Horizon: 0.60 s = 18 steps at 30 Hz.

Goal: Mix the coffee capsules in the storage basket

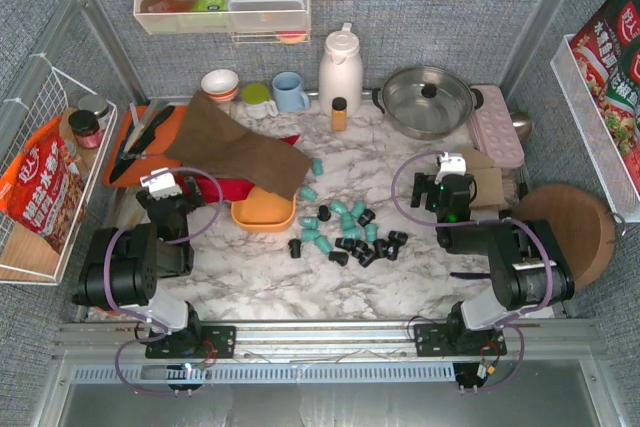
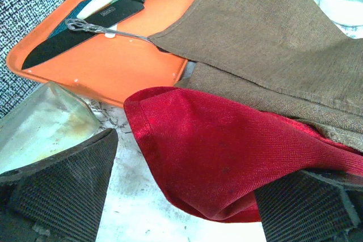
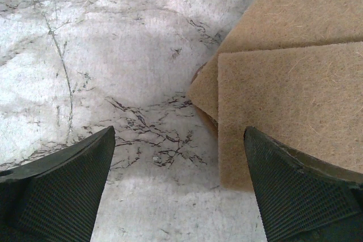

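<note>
Several teal and black coffee capsules point(image 1: 345, 230) lie scattered on the marble table, right of the orange-yellow storage basket point(image 1: 264, 212), which looks empty. A brown cloth point(image 1: 240, 147) overlaps the basket's back edge. My left gripper point(image 1: 163, 187) is open and empty, left of the basket, over a red cloth point(image 2: 227, 151). My right gripper point(image 1: 450, 167) is open and empty, right of the capsules, over bare marble beside tan fibre mats point(image 3: 289, 83). No capsule shows in either wrist view.
An orange tray point(image 2: 113, 60) with knives point(image 2: 85, 26) lies at the left. A steel pot point(image 1: 428, 99), white jug point(image 1: 340, 67), cups point(image 1: 290, 90) and bowls point(image 1: 220, 82) line the back. A round wooden board point(image 1: 565, 232) sits right. A white wire basket point(image 1: 40, 187) hangs left.
</note>
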{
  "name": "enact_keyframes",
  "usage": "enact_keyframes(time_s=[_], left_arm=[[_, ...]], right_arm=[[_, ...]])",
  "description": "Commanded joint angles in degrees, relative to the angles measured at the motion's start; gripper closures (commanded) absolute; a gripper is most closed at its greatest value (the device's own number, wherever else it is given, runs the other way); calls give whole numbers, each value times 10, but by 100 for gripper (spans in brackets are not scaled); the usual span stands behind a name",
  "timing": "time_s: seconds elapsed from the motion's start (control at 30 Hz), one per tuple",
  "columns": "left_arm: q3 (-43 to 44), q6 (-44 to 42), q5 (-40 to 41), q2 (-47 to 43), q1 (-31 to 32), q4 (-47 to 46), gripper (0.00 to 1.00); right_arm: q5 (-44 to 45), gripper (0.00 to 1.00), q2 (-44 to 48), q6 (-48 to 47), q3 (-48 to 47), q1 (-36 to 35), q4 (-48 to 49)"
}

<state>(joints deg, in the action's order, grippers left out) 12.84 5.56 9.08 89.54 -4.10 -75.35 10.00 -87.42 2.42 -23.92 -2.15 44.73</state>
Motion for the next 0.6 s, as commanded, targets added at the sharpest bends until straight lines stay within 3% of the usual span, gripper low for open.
enact_keyframes(time_s=[0.0, 0.57], left_arm=[[3, -1, -1, 1, 1, -17, 1], [3, -1, 0, 2, 0, -17, 1]], right_arm=[[-13, 1, 2, -2, 0, 1, 4], [-13, 1, 2, -2, 0, 2, 5]])
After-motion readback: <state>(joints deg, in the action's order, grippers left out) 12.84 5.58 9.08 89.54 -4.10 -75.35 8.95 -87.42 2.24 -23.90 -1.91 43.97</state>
